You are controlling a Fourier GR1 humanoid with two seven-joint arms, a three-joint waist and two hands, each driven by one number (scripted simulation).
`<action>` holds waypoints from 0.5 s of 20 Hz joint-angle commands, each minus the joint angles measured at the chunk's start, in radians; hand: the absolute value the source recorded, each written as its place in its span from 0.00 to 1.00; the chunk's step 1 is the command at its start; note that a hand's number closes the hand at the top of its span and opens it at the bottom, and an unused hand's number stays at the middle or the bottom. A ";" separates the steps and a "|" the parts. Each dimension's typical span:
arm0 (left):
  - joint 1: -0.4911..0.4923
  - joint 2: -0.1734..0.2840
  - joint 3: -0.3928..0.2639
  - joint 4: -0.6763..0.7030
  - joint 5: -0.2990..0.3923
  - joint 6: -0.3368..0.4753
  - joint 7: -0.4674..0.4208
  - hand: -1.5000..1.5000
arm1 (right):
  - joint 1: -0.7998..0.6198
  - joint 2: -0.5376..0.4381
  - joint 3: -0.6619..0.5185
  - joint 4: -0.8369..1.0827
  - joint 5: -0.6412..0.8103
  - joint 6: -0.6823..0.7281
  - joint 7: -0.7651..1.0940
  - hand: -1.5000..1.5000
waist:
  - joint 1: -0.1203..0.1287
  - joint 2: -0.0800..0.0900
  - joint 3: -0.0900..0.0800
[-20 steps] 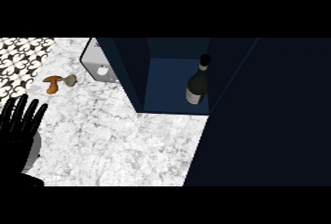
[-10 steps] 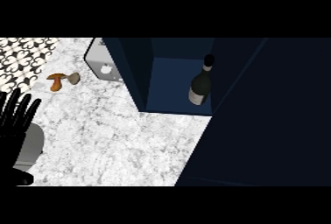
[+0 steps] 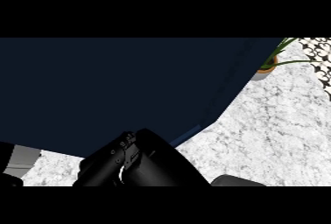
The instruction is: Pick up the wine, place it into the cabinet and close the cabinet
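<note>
A dark navy cabinet panel (image 3: 116,87) fills most of the head view, from the top left down to the middle. It hides the cabinet's inside, and the wine bottle is not visible. My right hand (image 3: 132,162), a black mass, rises from the lower edge at the centre, and its top meets the panel's lower edge. A grey forearm (image 3: 22,159) shows at the lower left, with only a sliver of black beside it.
White marble counter (image 3: 271,131) shows to the right of the panel and in a strip at the lower left. A potted plant (image 3: 268,68) stands at the upper right, next to a patterned floor (image 3: 317,48). Another black shape (image 3: 236,180) sits at the bottom right.
The cabinet door has swung across. The open cabinet with the wine bottle inside is gone from sight and the navy panel now covers the view. A black hand has come up at the centre.
</note>
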 commanded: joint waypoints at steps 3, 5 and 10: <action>0.003 0.000 0.034 0.019 0.000 -0.034 0.011 0.00 | -0.262 0.035 -0.142 0.306 -0.143 -0.015 -0.055 1.00 | -0.010 0.004 0.002; 0.038 -0.032 0.024 -0.018 -0.042 -0.010 0.002 0.00 | -0.252 0.035 -0.123 0.349 -0.172 -0.031 -0.114 1.00 | -0.017 0.000 0.003; -0.032 -0.052 0.048 0.027 -0.055 0.004 0.037 0.00 | -0.232 0.035 -0.128 0.402 -0.234 -0.040 -0.155 1.00 | -0.033 0.000 0.003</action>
